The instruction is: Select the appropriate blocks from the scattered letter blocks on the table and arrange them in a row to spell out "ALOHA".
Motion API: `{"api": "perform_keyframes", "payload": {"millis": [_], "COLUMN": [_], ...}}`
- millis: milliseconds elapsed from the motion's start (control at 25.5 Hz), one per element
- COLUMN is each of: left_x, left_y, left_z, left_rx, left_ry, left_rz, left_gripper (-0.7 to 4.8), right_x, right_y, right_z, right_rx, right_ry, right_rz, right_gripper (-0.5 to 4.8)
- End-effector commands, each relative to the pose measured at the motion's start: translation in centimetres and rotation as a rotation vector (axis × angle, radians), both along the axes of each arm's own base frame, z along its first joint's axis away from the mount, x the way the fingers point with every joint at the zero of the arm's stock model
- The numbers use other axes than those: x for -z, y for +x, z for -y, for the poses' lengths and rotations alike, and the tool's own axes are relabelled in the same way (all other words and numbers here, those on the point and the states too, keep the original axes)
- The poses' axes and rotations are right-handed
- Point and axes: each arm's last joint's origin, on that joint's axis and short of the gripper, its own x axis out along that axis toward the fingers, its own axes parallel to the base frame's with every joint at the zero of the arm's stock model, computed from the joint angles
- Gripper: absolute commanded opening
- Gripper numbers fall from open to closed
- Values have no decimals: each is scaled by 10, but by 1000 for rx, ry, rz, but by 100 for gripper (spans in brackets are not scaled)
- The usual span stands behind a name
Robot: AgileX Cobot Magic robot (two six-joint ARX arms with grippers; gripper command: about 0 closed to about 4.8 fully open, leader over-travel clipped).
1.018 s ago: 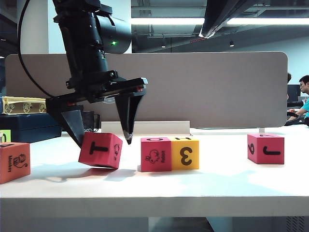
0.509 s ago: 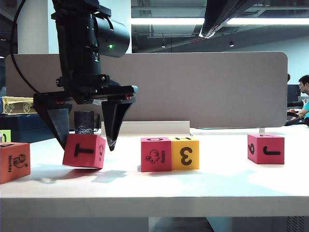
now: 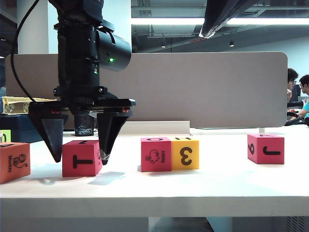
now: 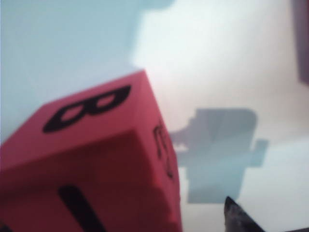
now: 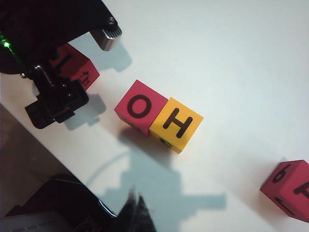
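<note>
My left gripper (image 3: 79, 153) points down, open, its fingers either side of the pink-red T block (image 3: 81, 158), which sits flat on the table (image 3: 217, 179). In the left wrist view that block (image 4: 96, 159) shows a B, and a gap separates it from one fingertip (image 4: 236, 215). Right of it, the pink-red rabbit block (image 3: 155, 154) with O on top (image 5: 140, 107) touches the yellow 3 block (image 3: 185, 153) with H on top (image 5: 176, 123). An orange monkey block (image 3: 13, 162) sits far left, the pink-red J block (image 3: 265, 149) far right. My right gripper (image 5: 137, 208) hangs shut and empty above the table.
A lime-green cube (image 3: 5, 136) peeks out behind the orange block. A grey-brown divider panel (image 3: 203, 87) runs along the table's back. A dark box (image 3: 29, 128) carrying a yellowish object sits behind at the left. The thick front edge (image 3: 154, 205) is near.
My left gripper moved left with the T block between its fingers and turned upright. The block went from tilted to flat on the table. The right arm stayed still.
</note>
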Motion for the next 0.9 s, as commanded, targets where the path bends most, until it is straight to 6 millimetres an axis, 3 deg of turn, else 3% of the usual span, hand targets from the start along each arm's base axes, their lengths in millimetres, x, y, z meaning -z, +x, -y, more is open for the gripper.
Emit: {"api": "perform_keyframes", "payload": {"millis": [39,274,705,901], "left_x": [-3,-10,-67,-93], "left_y": [0,3,14,17], "left_z": [0,-2,0,-23], "left_rx": [-2,-2,59,4], "left_ry": [0,66,159,165], "left_rz": [11,63,196,289], "left_gripper": [479,479,479,479], "right_x": [-4,-4,-3,-3], "right_y": [-1,0,-1,-1], "right_z": [0,0,0,0], "right_rx": [-4,-4,-3,-3], "right_ry": [12,12,7,8], "right_rz": [15,16,9,11], "right_gripper": [-5,-5,-5,-5]}}
